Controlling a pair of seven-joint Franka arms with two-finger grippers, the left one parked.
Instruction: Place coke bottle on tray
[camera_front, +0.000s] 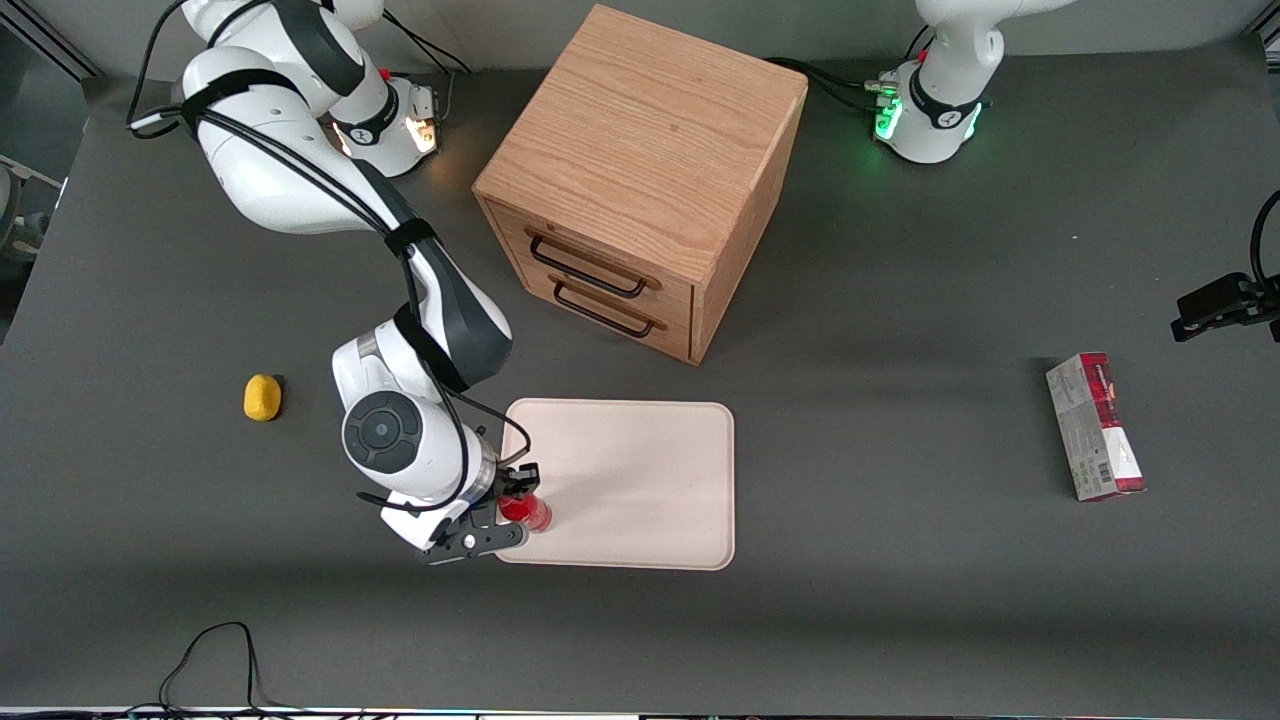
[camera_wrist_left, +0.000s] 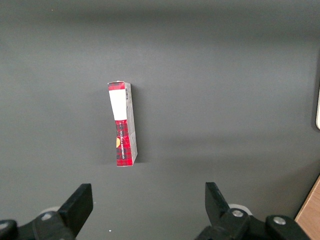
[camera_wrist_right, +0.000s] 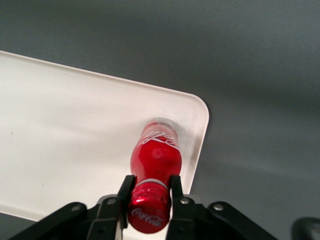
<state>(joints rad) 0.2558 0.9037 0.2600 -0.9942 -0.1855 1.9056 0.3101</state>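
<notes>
The small red coke bottle (camera_front: 530, 513) stands upright on the cream tray (camera_front: 640, 470), in the tray's corner nearest the front camera toward the working arm's end. My right gripper (camera_front: 517, 503) is over that corner, with its two black fingers closed against the bottle's neck just under the red cap. In the right wrist view the bottle (camera_wrist_right: 156, 157) rests its base on the tray (camera_wrist_right: 75, 130) close to the rounded corner, and the gripper (camera_wrist_right: 151, 184) clamps the neck from both sides.
A wooden drawer cabinet (camera_front: 640, 180) stands farther from the front camera than the tray. A yellow lump (camera_front: 262, 397) lies toward the working arm's end. A red-and-grey carton (camera_front: 1095, 425) lies toward the parked arm's end, and it also shows in the left wrist view (camera_wrist_left: 122, 125).
</notes>
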